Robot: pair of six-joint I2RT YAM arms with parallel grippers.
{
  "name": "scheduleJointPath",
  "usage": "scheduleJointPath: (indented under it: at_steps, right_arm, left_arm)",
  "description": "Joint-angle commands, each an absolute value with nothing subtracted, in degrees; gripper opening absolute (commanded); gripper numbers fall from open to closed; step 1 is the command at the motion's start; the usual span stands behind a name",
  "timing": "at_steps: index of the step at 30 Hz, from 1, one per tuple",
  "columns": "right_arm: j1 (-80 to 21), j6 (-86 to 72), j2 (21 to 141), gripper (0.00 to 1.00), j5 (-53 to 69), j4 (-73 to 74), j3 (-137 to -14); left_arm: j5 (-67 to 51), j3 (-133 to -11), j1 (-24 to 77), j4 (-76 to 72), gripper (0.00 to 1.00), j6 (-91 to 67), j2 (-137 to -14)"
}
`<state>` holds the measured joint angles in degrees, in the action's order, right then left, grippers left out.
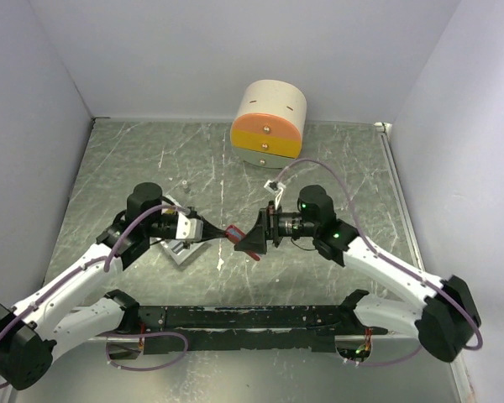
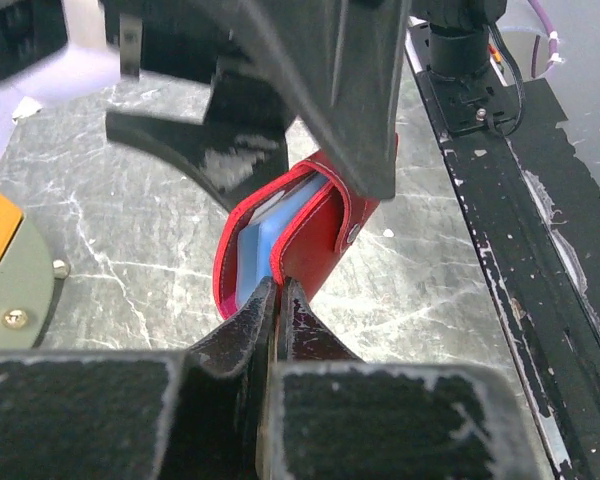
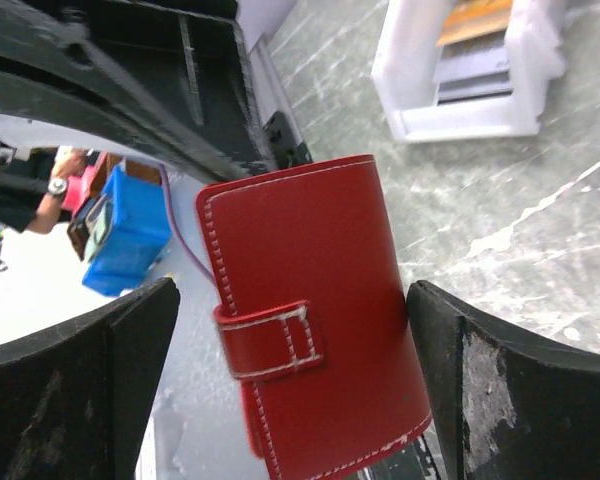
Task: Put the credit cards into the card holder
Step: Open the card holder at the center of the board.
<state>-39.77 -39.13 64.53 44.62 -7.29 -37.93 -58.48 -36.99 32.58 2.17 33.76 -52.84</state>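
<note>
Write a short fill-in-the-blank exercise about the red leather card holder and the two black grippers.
Of the left gripper and the right gripper, the ___ one pinches the red leather card holder.
The other one is ___, not shut.
The plastic tray of thin cards is ___.
The round cream drawer box has an ___ front.
Missing words: left; open; white; orange.

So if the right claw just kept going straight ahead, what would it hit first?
Most likely the red card holder: it sits between the open fingers of the right gripper, pinched by the left gripper, though depth is unclear.
</note>
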Motion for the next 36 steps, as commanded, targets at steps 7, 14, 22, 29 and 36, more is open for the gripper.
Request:
scheduleJointPath:
  at_steps: [7, 14, 22, 29, 36]
  right_arm:
    - [-40.08, -27.08, 53.46, 0.84, 28.60, 9.12, -40.60]
    - [-40.08, -23.90, 53.82, 0.59, 28.21, 10.88, -39.67]
    - [-40.10, -25.32, 58.48, 0.23, 28.63, 9.83, -39.15]
    - [-40.08, -37.37, 54.08, 0.12, 26.29, 1.61, -36.05]
    - [-40.10, -49.20, 47.65, 0.13, 23.02, -12.63, -29.89]
  left_arm:
    - [-55.74, -40.78, 33.01, -5.42, 0.07, 13.53, -58.61]
    - [-53.04, -42.80, 33.13, -3.48, 0.07, 6.87, -60.86]
    - [-51.01, -44.61, 33.13, -2.42, 0.17, 0.69, -62.18]
    - [-34.28, -46.26, 33.04, 2.70, 0.54, -11.80, -55.18]
    - [-28.51, -42.86, 33.00, 0.80, 0.74, -30.46, -45.95]
